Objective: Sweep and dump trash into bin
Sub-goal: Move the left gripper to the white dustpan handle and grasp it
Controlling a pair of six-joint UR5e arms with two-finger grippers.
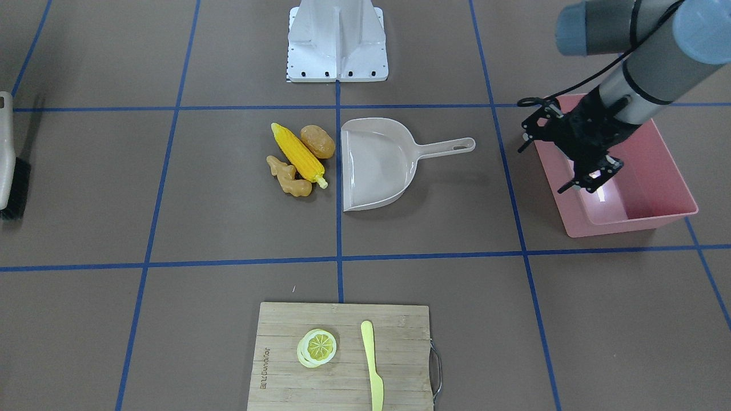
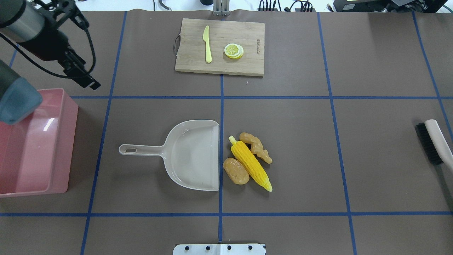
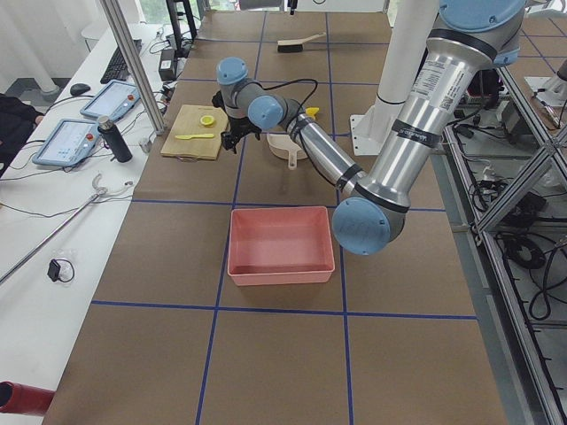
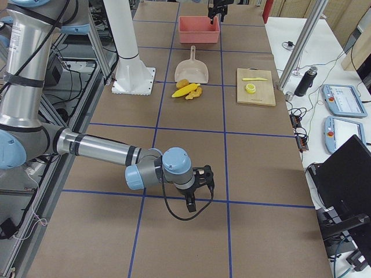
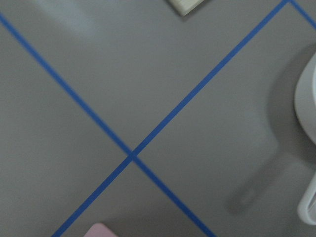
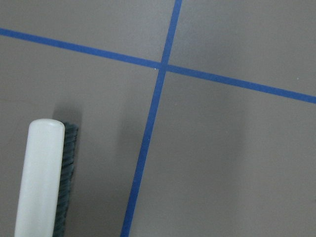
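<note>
The trash lies in a tight group at mid-table: yellow corn cob [image 1: 300,154] [image 2: 251,164], brown potato [image 1: 318,141] [image 2: 236,171] and tan ginger root [image 1: 288,177] [image 2: 255,146]. They lie just off the mouth of the beige dustpan [image 1: 377,165] [image 2: 191,156]. The pink bin [image 1: 674,214] [image 2: 67,141] stands at the robot's left and looks empty. My left gripper [image 1: 551,162] [image 2: 88,53] hovers open and empty just beyond the bin's far corner. My right gripper [image 4: 194,185] shows only in the exterior right view, above the table far from the trash; it is open and empty.
A hand brush [image 1: 11,171] [image 2: 435,141] [image 6: 44,177] lies at the table's right end. A wooden cutting board [image 1: 400,354] [image 2: 247,53] on the far side carries a lemon slice [image 2: 233,50] and a yellow knife [image 2: 207,44]. The robot's base plate [image 1: 337,40] stands behind the trash.
</note>
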